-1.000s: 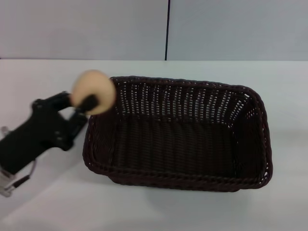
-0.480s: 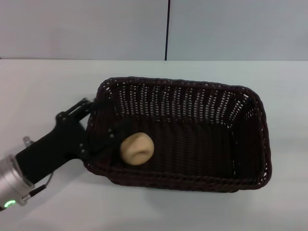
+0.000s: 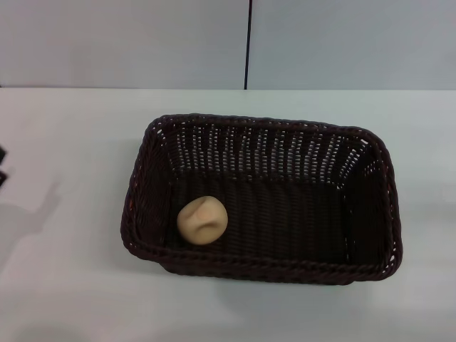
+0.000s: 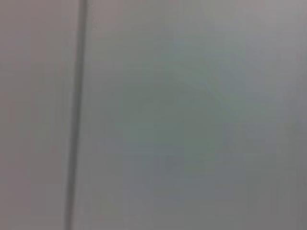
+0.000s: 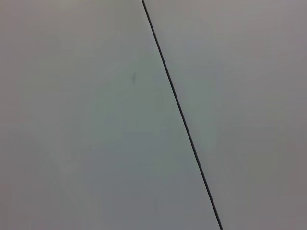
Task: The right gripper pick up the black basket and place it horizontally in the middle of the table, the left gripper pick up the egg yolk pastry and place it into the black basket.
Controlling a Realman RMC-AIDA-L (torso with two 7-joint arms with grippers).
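Egg yolk pastry [image 3: 202,220] sits in the black basket [image 3: 263,265], long axis across the desk [image 3: 71,285]. Left gripper [image 3: 2,165] barely visible at the edge, jaws can't tell; right gripper out of view.

A: What is showing of the left gripper [image 3: 1,165]?

B: Only dark slivers at the left edge of the head view; the frame is cutting off the rest, so its fingers cannot be judged.

A: And the wrist views?

B: Both are showing only a plain pale surface crossed by a dark line, blurred in the left one. No fingers are appearing.

A: The black basket [image 3: 265,128]?

B: Its near wall is hiding the outer base, and the egg yolk pastry [image 3: 202,220] is covering a patch of the floor.
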